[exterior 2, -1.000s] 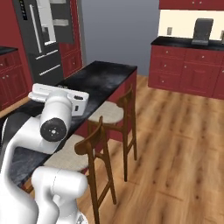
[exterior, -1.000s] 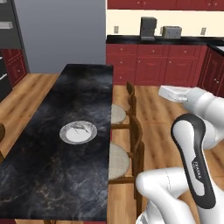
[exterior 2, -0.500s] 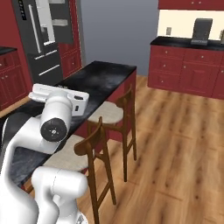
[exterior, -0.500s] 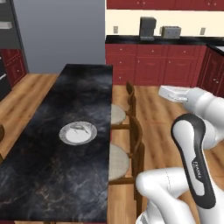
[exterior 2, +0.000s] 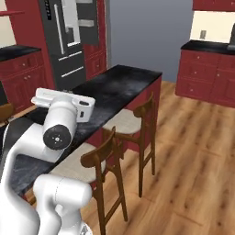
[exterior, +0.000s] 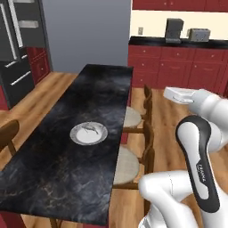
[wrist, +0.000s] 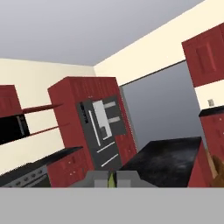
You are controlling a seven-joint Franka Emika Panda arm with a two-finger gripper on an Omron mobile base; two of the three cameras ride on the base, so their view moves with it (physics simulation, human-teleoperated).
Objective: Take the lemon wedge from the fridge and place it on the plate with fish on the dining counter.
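In the hand view my gripper (wrist: 111,181) is shut on the lemon wedge (wrist: 111,178), a thin yellow-green sliver between the two grey fingertips (wrist: 99,180). The white hand (exterior: 179,95) hovers to the right of the dining counter (exterior: 67,178), above the stools. The plate with fish (exterior: 76,137) sits mid-counter, well left of the hand. The dark-grey fridge (exterior: 14,49) stands at the far left beyond the counter's end; it is also visible as the fridge (exterior 2: 73,41) and, straight ahead of the hand, the fridge (wrist: 103,131).
Two wooden stools (exterior: 129,118) (exterior: 125,165) line the counter's right side, below my arm. Red cabinets (exterior: 178,67) carry a coffee maker (exterior: 173,30) and a toaster (exterior: 199,34) at the back right. Open wood floor (exterior 2: 193,160) lies to the right.
The whole scene has slid to the right in both base views, bringing the fridge further into view, so the base has moved. The arm keeps its pose and its grip.
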